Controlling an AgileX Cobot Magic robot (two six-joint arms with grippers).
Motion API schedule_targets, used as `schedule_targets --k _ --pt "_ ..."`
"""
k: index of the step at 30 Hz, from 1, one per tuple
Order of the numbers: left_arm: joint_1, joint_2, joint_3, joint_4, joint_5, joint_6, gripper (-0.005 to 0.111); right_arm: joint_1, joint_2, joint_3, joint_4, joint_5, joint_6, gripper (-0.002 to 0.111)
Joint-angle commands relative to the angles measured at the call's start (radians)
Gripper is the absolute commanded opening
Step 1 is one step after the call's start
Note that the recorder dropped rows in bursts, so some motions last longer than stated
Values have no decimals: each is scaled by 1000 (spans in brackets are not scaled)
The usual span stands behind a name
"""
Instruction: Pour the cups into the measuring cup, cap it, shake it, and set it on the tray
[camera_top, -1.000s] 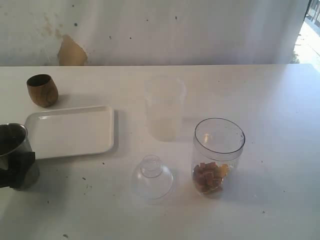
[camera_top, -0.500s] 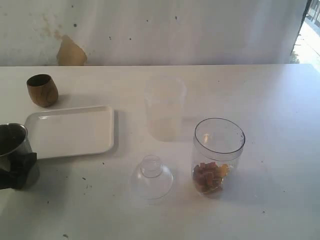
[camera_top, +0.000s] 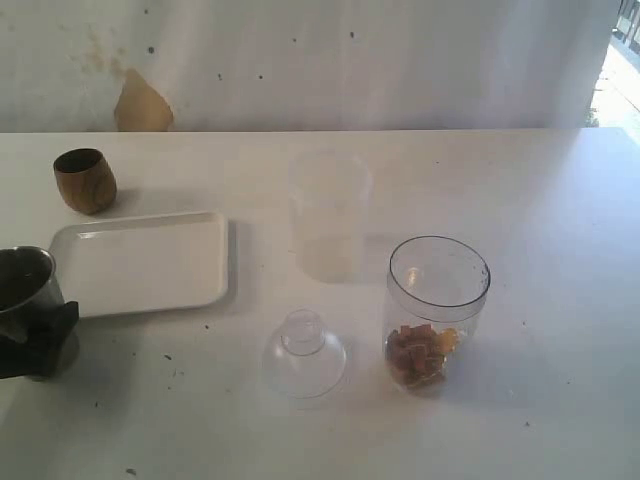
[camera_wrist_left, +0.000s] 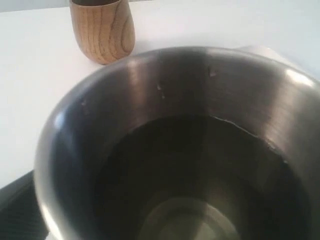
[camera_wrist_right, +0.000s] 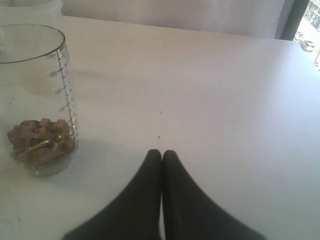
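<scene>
One measuring cup (camera_wrist_right: 30, 95) scale (camera_wrist_right: 62, 85), illegible; right fingers (camera_wrist_right: 145, 200) pressed together; left fingers (camera_top: 40, 345) at steel tumbler (camera_wrist_left: 175, 95), grip unclear.

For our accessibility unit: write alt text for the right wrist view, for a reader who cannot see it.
A shut black gripper points across a white table. Apart from it stands a clear measuring cup holding brown and yellow pieces.

Steel tumbler (camera_top: 25, 285) cropped at frame edge, lower body hidden behind left gripper (camera_top: 40, 338); jaw contact unreadable. Wooden cup (camera_wrist_left: 102, 27) beyond the gripper, rim cropped.
</scene>
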Motion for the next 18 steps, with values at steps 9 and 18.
schedule_targets --k 9,18 --pt "-3 3 0 -21 -16 0 105 0 -4 1 -2 -13 3 0" --pt "-3 3 0 -21 -16 0 105 0 -4 1 -2 -13 3 0"
